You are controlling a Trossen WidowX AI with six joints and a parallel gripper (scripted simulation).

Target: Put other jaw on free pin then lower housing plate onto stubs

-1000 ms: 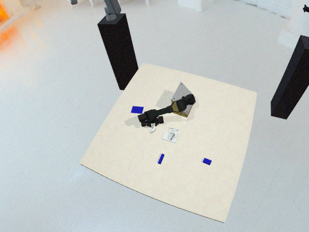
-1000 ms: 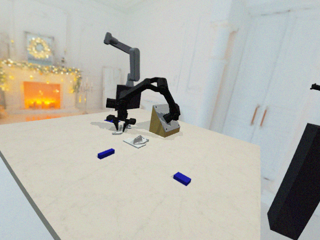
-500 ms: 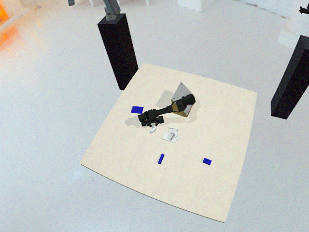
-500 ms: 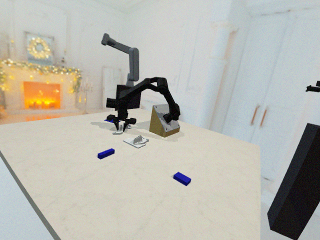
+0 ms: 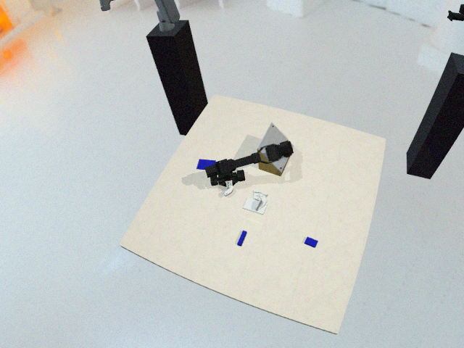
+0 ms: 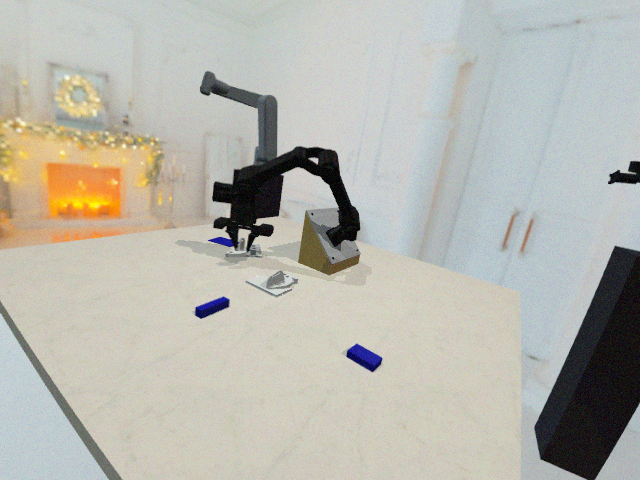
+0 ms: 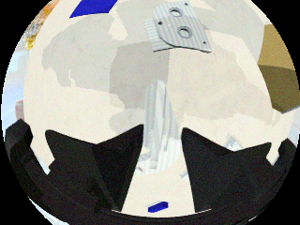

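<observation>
My gripper [image 5: 228,182] [image 6: 242,249] [image 7: 163,130] is shut on the loose white-grey jaw [image 5: 228,191] [image 6: 235,254] [image 7: 159,105], which hangs between the fingers a little above the table, over its shadow. The housing plate [image 7: 180,27] lies on the table beyond the fingertips, with two large holes showing; the arm hides it in the top view. The white base plate [image 5: 248,204] [image 6: 258,282] lies on the table to the right of the gripper, with the other curved jaw [image 5: 263,200] on it. The free pin is too small to make out.
The arm stands on a wedge-shaped mount [image 5: 268,170] [image 6: 313,249] behind the base plate. A blue bar [image 5: 241,238] [image 6: 212,307] [image 7: 157,206] and a blue block [image 5: 311,241] [image 6: 364,357] lie toward the front. A flat blue rectangle [image 5: 205,164] [image 6: 221,241] [image 7: 94,7] lies beyond the gripper.
</observation>
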